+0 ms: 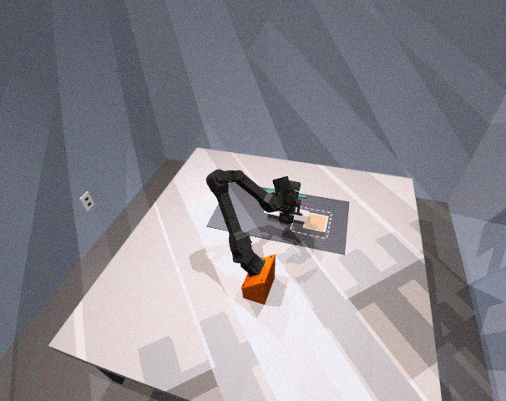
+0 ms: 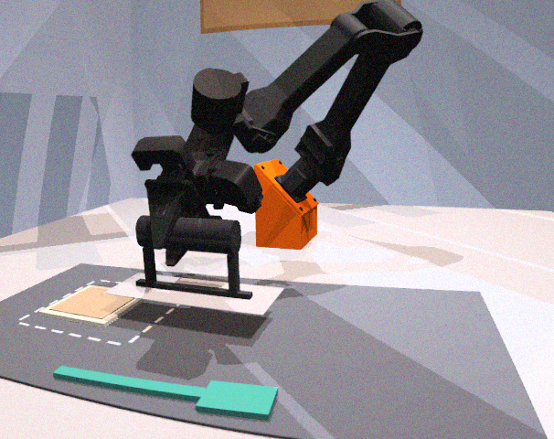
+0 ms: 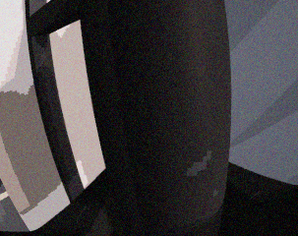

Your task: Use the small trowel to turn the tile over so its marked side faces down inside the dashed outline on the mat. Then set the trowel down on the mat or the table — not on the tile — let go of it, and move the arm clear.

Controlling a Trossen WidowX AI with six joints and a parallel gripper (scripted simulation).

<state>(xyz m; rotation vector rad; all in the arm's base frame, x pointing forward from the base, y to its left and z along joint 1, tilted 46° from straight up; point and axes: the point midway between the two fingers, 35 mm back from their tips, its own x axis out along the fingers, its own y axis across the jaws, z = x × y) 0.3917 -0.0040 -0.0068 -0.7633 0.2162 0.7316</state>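
Note:
My gripper (image 1: 287,211) (image 2: 166,245) is shut on the dark round handle of the trowel (image 2: 206,233) (image 3: 163,98). Two posts and a bar join the handle to a wide white blade, held roughly level above the mat (image 1: 339,241) (image 2: 362,378). The tile (image 1: 317,222) (image 2: 90,303) lies flat inside the dashed outline (image 2: 134,338), with a plain tan face and cream rim up. No mark shows on that face; its underside is hidden. The blade's end overlaps the tile's near edge in the top and exterior views; I cannot tell whether they touch.
A teal paddle-shaped piece (image 1: 302,196) (image 2: 237,399) lies on the mat, beside the outline and beyond the arm from its base. The orange arm base (image 1: 260,282) (image 2: 282,224) stands on the table (image 1: 128,276). The trowel's shadow falls beside the tile.

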